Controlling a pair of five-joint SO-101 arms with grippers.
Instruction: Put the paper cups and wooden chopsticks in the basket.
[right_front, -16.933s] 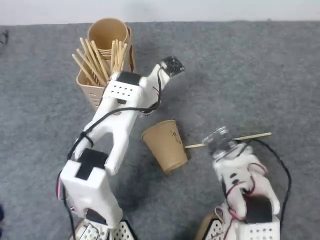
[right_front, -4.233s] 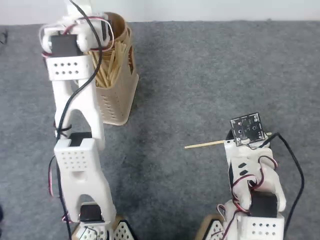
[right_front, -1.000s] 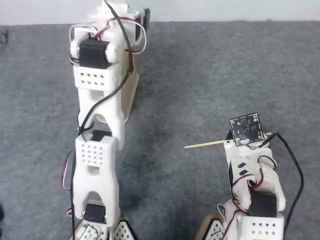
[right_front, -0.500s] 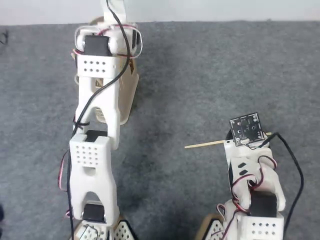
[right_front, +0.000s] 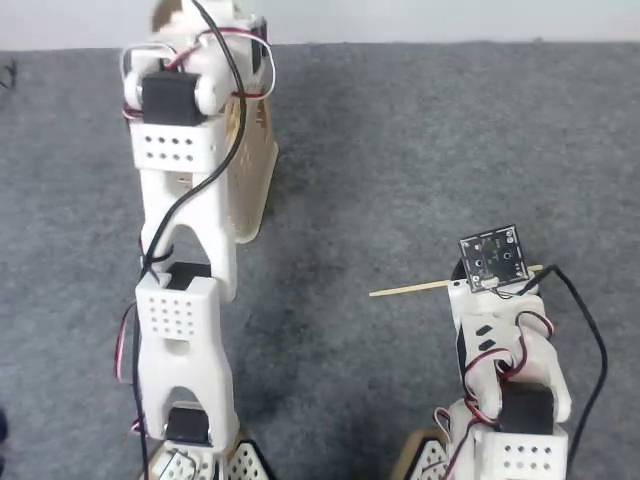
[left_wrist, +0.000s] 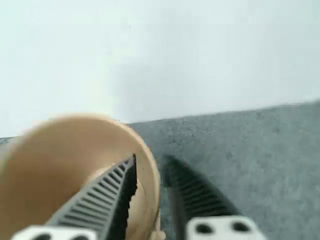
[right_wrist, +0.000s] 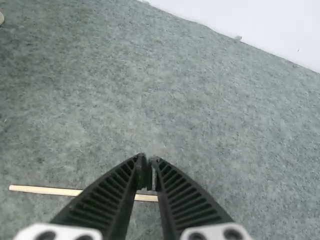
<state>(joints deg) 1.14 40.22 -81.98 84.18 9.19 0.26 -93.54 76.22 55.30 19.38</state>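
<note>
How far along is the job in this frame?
Done: little can be confirmed; the left arm covers the mouth of the basket. In hand: nothing; the left gripper's fingers are apart on either side of the paper cup's wall, over the basket. Left: one wooden chopstick lies on the carpet under the shut right gripper, not gripped.

The mat (right_front: 400, 150) is grey cloth, rough and fibrous. The chopstick (right_front: 410, 290) is pale bare wood, matt. The cup (left_wrist: 65, 160) is brown matt paper. The basket (right_front: 257, 190) is beige perforated plastic. The left arm (right_front: 180, 310) and right arm (right_front: 500, 350) are white matt plastic; the right gripper (right_wrist: 148, 167) has black ribbed fingers (right_wrist: 112, 197).
</note>
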